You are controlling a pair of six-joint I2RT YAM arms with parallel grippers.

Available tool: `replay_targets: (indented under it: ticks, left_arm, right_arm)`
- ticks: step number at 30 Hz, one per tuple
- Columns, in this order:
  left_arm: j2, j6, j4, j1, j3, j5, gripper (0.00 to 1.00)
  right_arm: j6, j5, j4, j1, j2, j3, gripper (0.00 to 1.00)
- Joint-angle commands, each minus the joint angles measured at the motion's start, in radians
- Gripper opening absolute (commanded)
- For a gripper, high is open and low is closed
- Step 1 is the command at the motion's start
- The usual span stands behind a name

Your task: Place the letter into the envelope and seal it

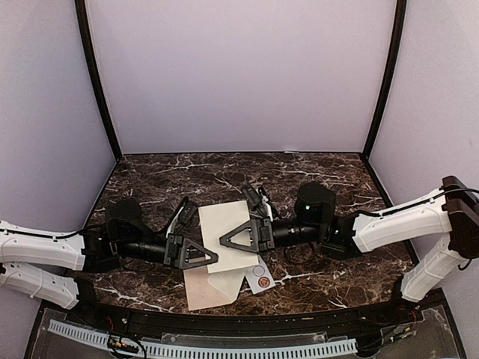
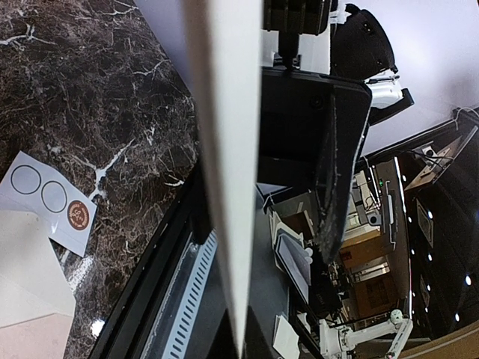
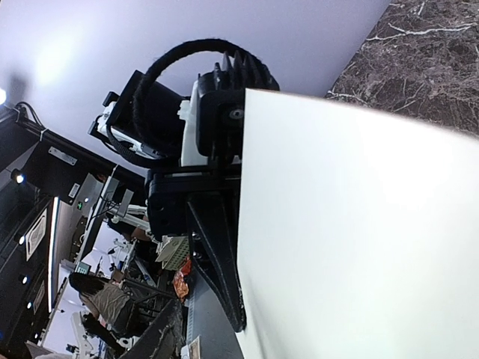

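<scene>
The left gripper seems to pinch the letter in the middle of the frame; the right gripper is still partly open. The envelope lies just below it, near the card. Hold the paper flat, don't tug, and slide its edge gently into the envelope's mouth.

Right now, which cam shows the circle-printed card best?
Left wrist: the card is close, its two empty circles and brown sticker legible. Top external shows it tiny, circles barely resolved. Right wrist: not visible.
</scene>
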Motion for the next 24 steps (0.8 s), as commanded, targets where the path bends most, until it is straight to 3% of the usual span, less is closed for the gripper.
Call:
replay_targets:
  ticks: [1,24]
  left_arm:
    - [-0.032,0.011,-0.008,-0.003,0.012,-0.004,0.00]
    - [0.008,0.003,0.021,-0.009,0.022,0.006,0.00]
  right_arm:
    - [-0.026,0.012,-0.017,0.009,0.003,0.040,0.44]
    - [0.003,-0.006,0.025,0.020,0.033,0.048,0.39]
